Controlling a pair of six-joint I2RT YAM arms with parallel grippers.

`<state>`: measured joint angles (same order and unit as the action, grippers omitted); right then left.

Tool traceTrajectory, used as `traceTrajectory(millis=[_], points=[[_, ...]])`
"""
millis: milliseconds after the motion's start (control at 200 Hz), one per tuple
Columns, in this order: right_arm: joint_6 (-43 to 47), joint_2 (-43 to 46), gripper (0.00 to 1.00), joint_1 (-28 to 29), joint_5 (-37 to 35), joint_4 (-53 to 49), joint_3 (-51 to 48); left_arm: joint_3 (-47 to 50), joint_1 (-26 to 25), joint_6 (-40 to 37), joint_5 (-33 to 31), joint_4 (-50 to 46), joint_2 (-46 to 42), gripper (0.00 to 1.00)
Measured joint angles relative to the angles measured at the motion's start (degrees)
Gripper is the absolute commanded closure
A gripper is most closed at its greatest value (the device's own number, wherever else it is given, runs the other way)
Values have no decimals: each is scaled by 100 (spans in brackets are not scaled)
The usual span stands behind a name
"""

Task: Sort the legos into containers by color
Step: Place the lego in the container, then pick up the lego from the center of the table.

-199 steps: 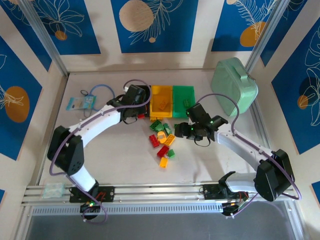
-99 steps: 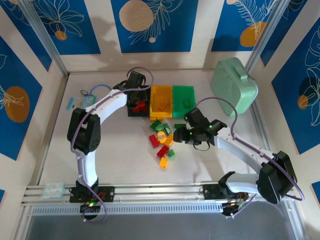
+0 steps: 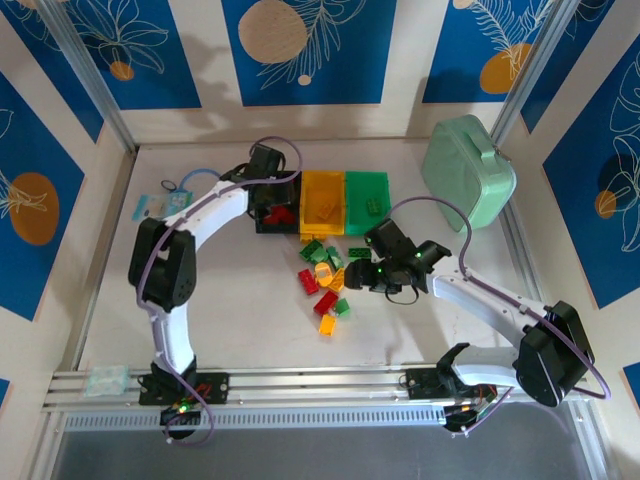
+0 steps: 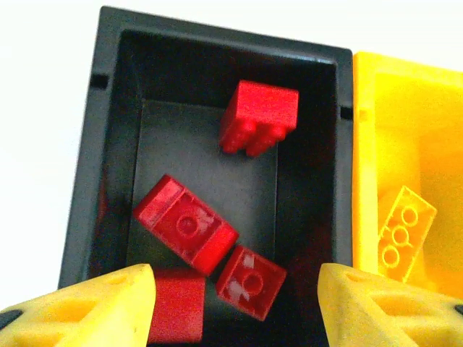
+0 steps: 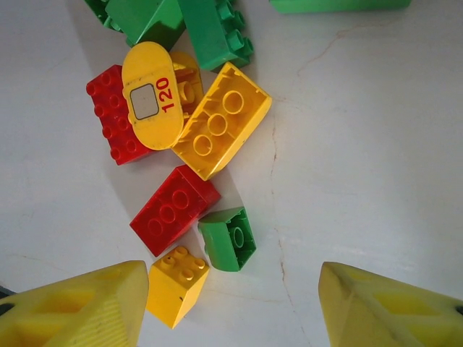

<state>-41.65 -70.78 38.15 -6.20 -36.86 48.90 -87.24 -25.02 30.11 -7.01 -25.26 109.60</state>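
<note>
Hovering with left gripper (image 4: 235, 303) spread wide and empty over the black bin (image 4: 108, 144), four red bricks (image 4: 184, 224) already inside, a yellow brick (image 4: 405, 231) in the adjoining yellow bin (image 4: 369, 144). Right gripper (image 5: 235, 303) likewise agape, empty, above the loose pile (image 5: 217, 130) on the table (image 5: 362, 144). Roughly half sorted, judging so.

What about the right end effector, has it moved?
Yes. The right end effector moved, but only slightly.

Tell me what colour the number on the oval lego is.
Red, on the oval lego; right wrist view.
</note>
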Motion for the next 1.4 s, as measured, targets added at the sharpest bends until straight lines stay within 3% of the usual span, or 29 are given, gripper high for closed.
traceTrajectory(millis=[375,670,1116,1401], points=[[-42,-870,37,-2,46,-9,391,2413,-120,297,55,643,-2496,38],[-107,-1849,40,-2,66,2,1032,3469,-326,302,-59,603,-3891,37],[-321,-2706,44,11,13,-76,1377,4684,-505,553,-118,304,-5136,37],[-452,-3112,47,94,20,31,1436,4898,-553,708,-120,212,-5394,36]])
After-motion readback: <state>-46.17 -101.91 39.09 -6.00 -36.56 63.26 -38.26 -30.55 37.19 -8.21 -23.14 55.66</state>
